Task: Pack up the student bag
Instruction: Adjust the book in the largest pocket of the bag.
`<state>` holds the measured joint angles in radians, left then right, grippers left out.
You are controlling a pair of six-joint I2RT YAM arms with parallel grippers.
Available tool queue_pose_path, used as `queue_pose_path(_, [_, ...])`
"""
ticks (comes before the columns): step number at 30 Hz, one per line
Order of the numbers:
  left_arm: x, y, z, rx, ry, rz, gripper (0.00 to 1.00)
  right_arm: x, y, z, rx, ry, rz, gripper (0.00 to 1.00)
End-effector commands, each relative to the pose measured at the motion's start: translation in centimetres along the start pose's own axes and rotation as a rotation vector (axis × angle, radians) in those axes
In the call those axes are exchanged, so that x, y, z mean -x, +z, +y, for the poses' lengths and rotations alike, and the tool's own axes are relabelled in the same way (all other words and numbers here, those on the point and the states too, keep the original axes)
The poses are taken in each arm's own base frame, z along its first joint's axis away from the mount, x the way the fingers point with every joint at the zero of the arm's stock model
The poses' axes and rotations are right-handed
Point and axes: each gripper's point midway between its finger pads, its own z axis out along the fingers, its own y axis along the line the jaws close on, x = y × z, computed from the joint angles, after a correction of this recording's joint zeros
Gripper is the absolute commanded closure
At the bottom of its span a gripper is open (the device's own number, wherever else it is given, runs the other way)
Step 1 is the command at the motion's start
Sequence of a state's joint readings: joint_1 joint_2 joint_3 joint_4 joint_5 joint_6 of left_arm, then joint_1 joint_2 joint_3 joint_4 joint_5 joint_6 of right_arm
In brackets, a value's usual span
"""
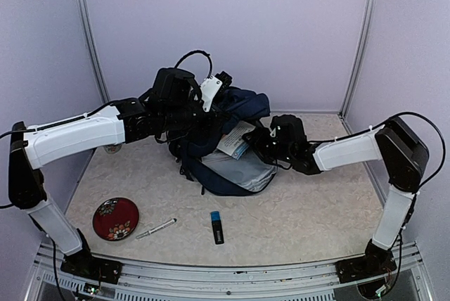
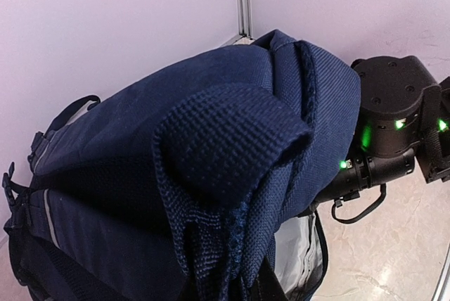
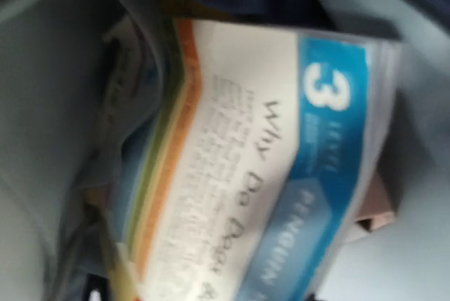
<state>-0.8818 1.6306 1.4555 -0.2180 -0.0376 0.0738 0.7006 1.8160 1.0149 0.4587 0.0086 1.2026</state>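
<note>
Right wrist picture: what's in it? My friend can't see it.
A thin book with a blue band, a white 3 and a title starting "Why Do Dogs" lies inside the grey-lined student bag. The picture is blurry.

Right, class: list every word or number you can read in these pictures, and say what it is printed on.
"3": big numeral on the blue band of the book in the student bag.
"Why Do Dogs": same cover, title cut off.
"PENGUIN": same blue band.
Smaller print there: too blurred. Nothing else carries readable text.
</note>
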Motion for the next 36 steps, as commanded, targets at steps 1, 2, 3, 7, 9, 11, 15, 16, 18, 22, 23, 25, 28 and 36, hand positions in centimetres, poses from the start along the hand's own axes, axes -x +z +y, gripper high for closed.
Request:
queue_pose_path(1, [5.8,-2.9,0.6,0.001,-0.02,-0.194,1.0,-2.0,1.7,-1.4,0.006,0.013,0.127,0.58])
queue_pose_path(2, [5.8,-3.0,0.6,0.001,-0.019,-0.194,1.0,-2.4,2.4,-1.2,0.018,0.016,0.145,0.64])
queue_pose_path(3, [5.7,-3.0,0.5,-0.002,-0.016,-0.191,1.0,-2.4,2.9,-0.9,0.029,0.024,0.151,0.73])
queue_pose_path(7, [5.7,-2.7,-1.0,-0.055,0.002,-0.186,1.0,-3.6,5.4,0.6,0.088,0.084,0.16,1.0])
queue_pose_path(9, [5.8,-2.3,-2.5,-0.102,0.026,-0.175,1.0,-4.4,6.4,2.3,0.135,0.096,0.175,1.0])
queue_pose_path(11, [5.5,-1.8,-3.9,-0.147,0.046,-0.164,1.0,-4.6,6.8,3.2,0.15,0.095,0.158,1.0])
queue_pose_path(15, [5.1,-1.3,-5.1,-0.206,0.04,-0.155,1.0,-4.8,7.8,4.5,0.154,0.034,0.166,0.98])
queue_pose_path(16, [5.1,-1.2,-4.8,-0.195,0.033,-0.153,1.0,-4.9,7.7,4.6,0.155,0.017,0.177,0.94])
queue_pose_path(18, [4.8,-1.1,-3.4,-0.158,0.007,-0.145,1.0,-5.2,6.8,3.8,0.129,-0.021,0.197,0.83])
queue_pose_path(22, [4.5,-1.6,0.0,-0.079,-0.071,-0.15,1.0,-5.0,3.1,2.2,0.065,-0.139,0.213,0.56])
queue_pose_path(23, [4.3,-1.7,0.7,-0.062,-0.082,-0.151,1.0,-4.7,1.9,2.3,0.053,-0.176,0.209,0.51])
queue_pose_path(25, [4.0,-1.8,1.5,-0.045,-0.095,-0.146,1.0,-4.2,-0.5,2.4,0.026,-0.253,0.203,0.38])
queue_pose_path(28, [3.5,-1.7,1.8,-0.037,-0.104,-0.133,1.0,-3.7,-4.2,1.9,-0.037,-0.358,0.199,0.16])
queue_pose_path(36, [3.2,-2.4,1.3,-0.05,-0.111,-0.137,1.0,-1.5,-10.2,-5.9,-0.475,-0.538,0.205,0.0])
